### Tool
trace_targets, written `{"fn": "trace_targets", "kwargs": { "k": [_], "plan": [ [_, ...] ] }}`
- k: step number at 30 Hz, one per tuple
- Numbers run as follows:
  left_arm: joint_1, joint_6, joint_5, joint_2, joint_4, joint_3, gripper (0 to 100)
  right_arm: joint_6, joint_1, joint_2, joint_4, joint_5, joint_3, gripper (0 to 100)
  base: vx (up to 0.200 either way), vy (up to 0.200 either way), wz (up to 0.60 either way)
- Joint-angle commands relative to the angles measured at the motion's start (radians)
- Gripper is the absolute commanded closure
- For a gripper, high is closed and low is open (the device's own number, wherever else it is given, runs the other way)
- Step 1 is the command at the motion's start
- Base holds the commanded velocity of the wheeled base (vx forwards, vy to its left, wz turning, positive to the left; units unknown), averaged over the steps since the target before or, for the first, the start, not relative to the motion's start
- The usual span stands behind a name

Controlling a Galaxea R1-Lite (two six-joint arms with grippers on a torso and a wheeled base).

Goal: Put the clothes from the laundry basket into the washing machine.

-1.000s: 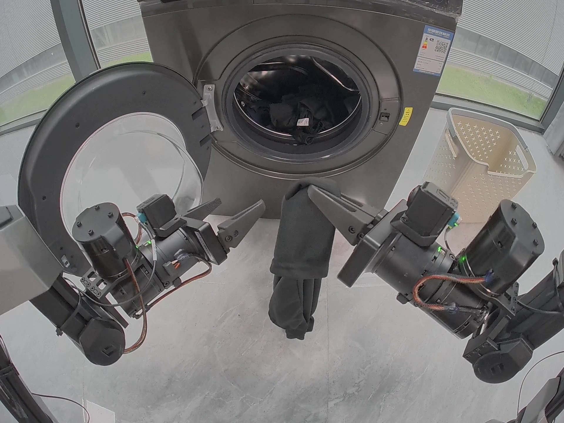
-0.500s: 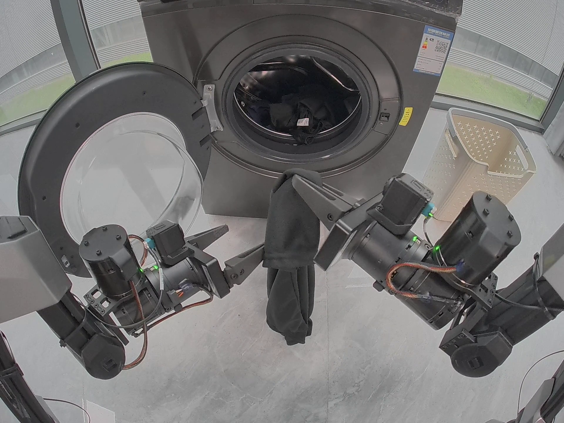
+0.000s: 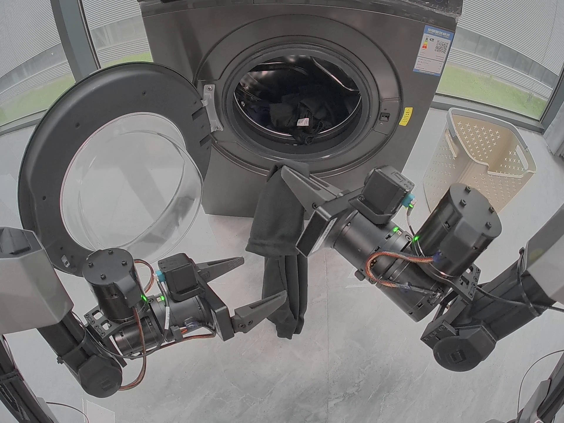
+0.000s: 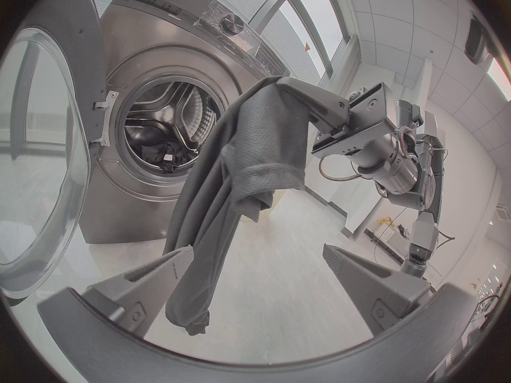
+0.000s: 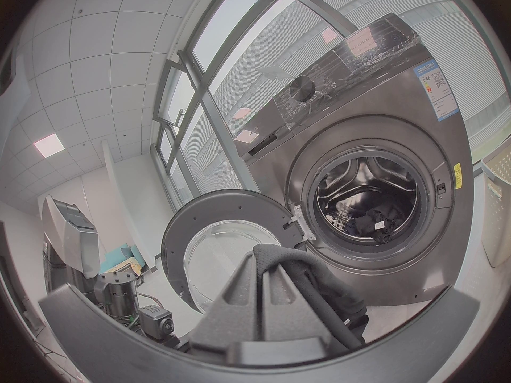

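1. The right claw is clamped shut on the top fold of a dark grey garment. The cloth hangs in a long free drape in front of the washing machine, below its port.
2. The left claw is spread wide and empty, low by the garment's hem. It looks placed to gather the trailing end; I cannot tell if they touch.
3. The door is swung wide to the left, so the round opening is unobstructed. Dark clothes lie in the drum.
4. The port's lower rim sits just above the grip, so the drape could snag on it.
5. The laundry basket stands well to the right, with bare floor below the arms.
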Motion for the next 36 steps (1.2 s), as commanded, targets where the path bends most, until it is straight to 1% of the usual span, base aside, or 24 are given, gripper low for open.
{"fn": "trace_targets", "kwargs": {
  "k": [1,3,6,7,9,11,13,20,30,31,33,36],
  "plan": [
    [-0.006,0.0,-0.005,-0.01,0.0,0.001,0,0.0,-0.001,0.015,0.001,-0.001,-0.01,100,0.0,0.0,0.0],
    [-0.006,-0.012,-0.002,-0.02,0.0,-0.03,0,0.001,0.004,0.014,0.0,-0.001,-0.007,100,0.0,0.0,0.0],
    [-0.006,-0.014,0.021,-0.004,0.001,-0.125,0,0.001,0.013,0.014,-0.003,-0.001,-0.003,100,0.0,0.0,0.0],
    [-0.004,-0.014,0.023,-0.003,0.003,-0.13,0,0.001,0.013,0.014,-0.003,-0.001,-0.003,100,0.0,0.0,0.0],
    [0.0,-0.014,0.063,0.017,0.009,-0.203,0,0.003,0.017,0.014,-0.003,-0.003,-0.001,100,0.0,0.0,0.0],
    [0.002,-0.016,0.077,0.034,0.017,-0.242,0,0.003,0.019,0.014,-0.003,-0.009,-0.001,100,0.0,0.0,0.0],
    [0.0,-0.016,0.077,0.045,0.017,-0.252,0,0.003,0.02,0.014,-0.002,-0.012,-0.001,100,0.0,0.0,0.0],
    [0.013,-0.014,0.087,0.14,0.017,-0.358,0,0.005,0.033,0.012,-0.003,-0.013,-0.001,100,0.0,0.0,0.0],
    [0.02,-0.011,0.087,0.184,0.034,-0.426,0,0.006,0.043,0.014,-0.005,-0.015,0.0,100,0.0,0.0,0.0],
    [0.02,-0.009,0.089,0.184,0.032,-0.43,100,0.006,0.043,0.014,-0.005,-0.015,0.002,100,0.0,0.0,0.0],
    [0.02,-0.006,0.1,0.184,0.032,-0.435,100,0.006,0.043,0.012,-0.005,-0.015,0.002,100,0.0,0.0,0.0],
    [0.02,-0.006,0.101,0.18,0.032,-0.437,100,0.006,0.043,0.014,-0.005,-0.015,0.002,100,0.0,0.0,0.0]
  ]
}}
